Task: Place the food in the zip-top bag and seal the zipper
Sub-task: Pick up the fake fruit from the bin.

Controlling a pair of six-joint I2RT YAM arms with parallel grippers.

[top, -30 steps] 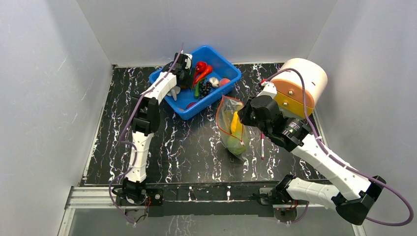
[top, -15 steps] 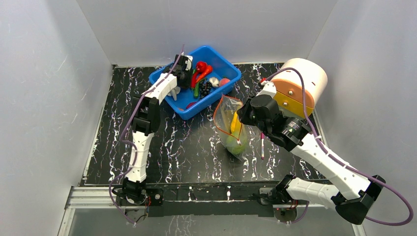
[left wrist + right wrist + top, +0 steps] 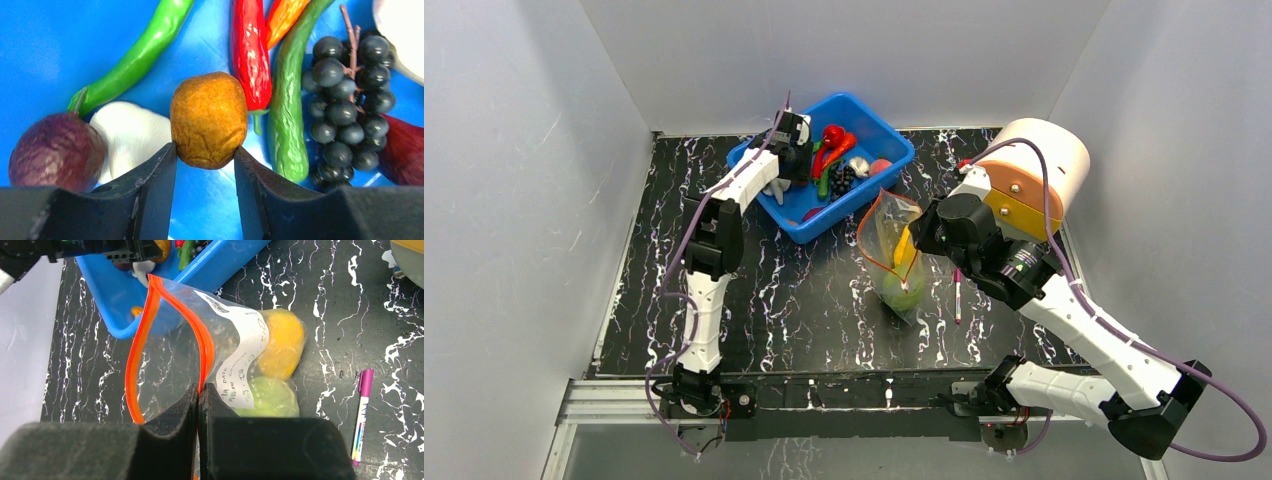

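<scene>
- Right wrist view, closest to the arm bases: the right pincer [image 3: 198,390] is clenched tight, its fingers pressed together on the rim of the zip-top bag [image 3: 170,357], right where the zipper [image 3: 136,345] runs down into them.
- The bag's mouth gapes wide open and unsealed, and the red-orange strip loops up and away from the pincer toward the tub.
- Inside the bag, past the fingers and off to their right in this view, a yellow piece [image 3: 282,342] and a green piece [image 3: 265,397] lie side by side at the pouch's closed end, which rests on the tabletop [image 3: 320,285].
- A pink-capped pen [image 3: 361,415] lies on the tabletop near the bag, apart from it.
- Farther out sits the blue tub [image 3: 220,262], with the bag's mouth just beside its near wall.
- Left wrist view now: the left pincer [image 3: 205,155] is down in the tub, its two fingers closed against both sides of the brown piece [image 3: 209,117], which sits squarely between the tips.
- Around it in that view are a white piece [image 3: 132,137] and a purple onion [image 3: 55,152] to the left, a red chili [image 3: 250,50] touching its right side, then a green pepper [image 3: 287,115] and black grapes [image 3: 345,105].
- Far right on the tabletop stands a white-and-orange cylinder [image 3: 1039,165].
</scene>
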